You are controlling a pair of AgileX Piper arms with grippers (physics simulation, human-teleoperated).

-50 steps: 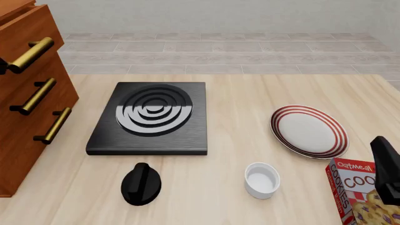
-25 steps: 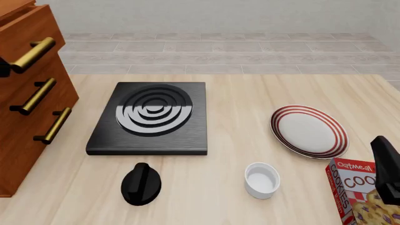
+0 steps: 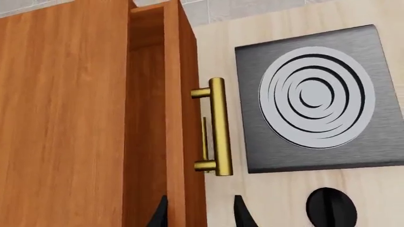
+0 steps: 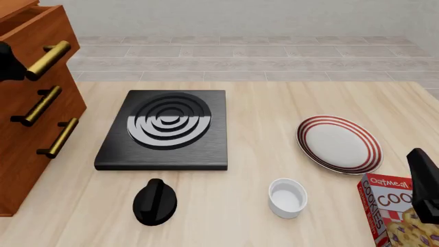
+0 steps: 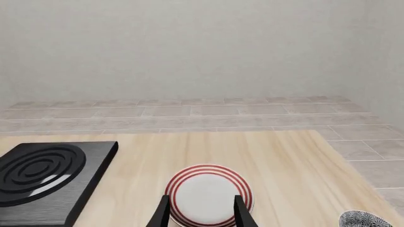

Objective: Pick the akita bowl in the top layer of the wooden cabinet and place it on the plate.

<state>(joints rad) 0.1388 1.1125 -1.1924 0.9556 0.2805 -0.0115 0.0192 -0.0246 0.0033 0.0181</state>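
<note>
The wooden cabinet (image 4: 28, 128) stands at the table's left. Its top layer (image 4: 38, 28) is pulled out a little, and a dark gap (image 3: 148, 33) shows behind the drawer front. The akita bowl sits on the table, off to the right. My left gripper (image 3: 200, 216) is open, its fingers straddling the drawer front by the lower end of the brass handle (image 3: 218, 127). In the front view only a black bit of the left gripper (image 4: 6, 63) shows beside the handle (image 4: 47, 60). The red-ringed plate (image 4: 340, 144) lies at the right. My right gripper (image 5: 200, 215) hangs open, short of the plate (image 5: 208, 194).
A black stove slab (image 4: 164, 128) fills the middle, with a black knob (image 4: 155, 202) in front of it. A white ramekin (image 4: 287, 197) and a cookie box (image 4: 398, 211) sit near the front right. A small patterned bowl (image 5: 364, 220) shows at the right wrist view's edge.
The top drawer has slid out a little, its handle shifting right. The left gripper has moved with it. The right arm has not moved.
</note>
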